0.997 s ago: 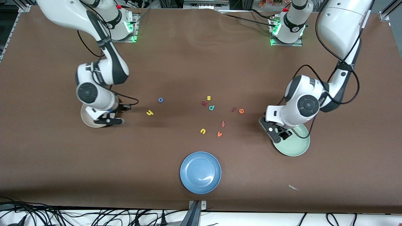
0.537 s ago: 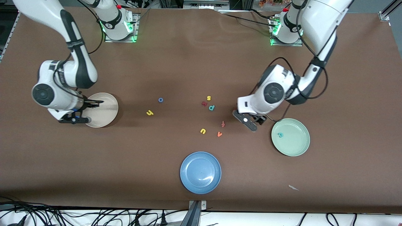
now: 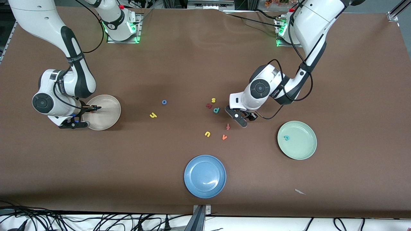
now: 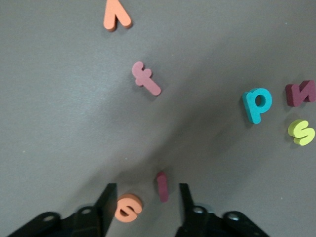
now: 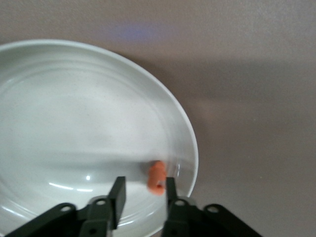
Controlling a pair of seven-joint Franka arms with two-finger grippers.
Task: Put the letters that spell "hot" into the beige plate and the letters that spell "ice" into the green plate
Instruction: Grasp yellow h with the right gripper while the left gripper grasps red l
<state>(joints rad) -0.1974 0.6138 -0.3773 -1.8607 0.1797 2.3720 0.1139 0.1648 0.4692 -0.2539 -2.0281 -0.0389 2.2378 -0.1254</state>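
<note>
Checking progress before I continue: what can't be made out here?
- Front view: dark red bar-shaped foam "i" and orange round foam "e" hidden by the wrist above the left gripper.
- Right wrist view: small orange foam piece at the right gripper, over the round cream-beige plate, is blurred; shape unreadable, landed or not unclear.

Even, bright overhead light; front view sharp, wrist views soft.
Soft arm shadows fall on the brown table mat; a small glare spot marks the round blue plate, and the small orange foam piece looks blurred.
</note>
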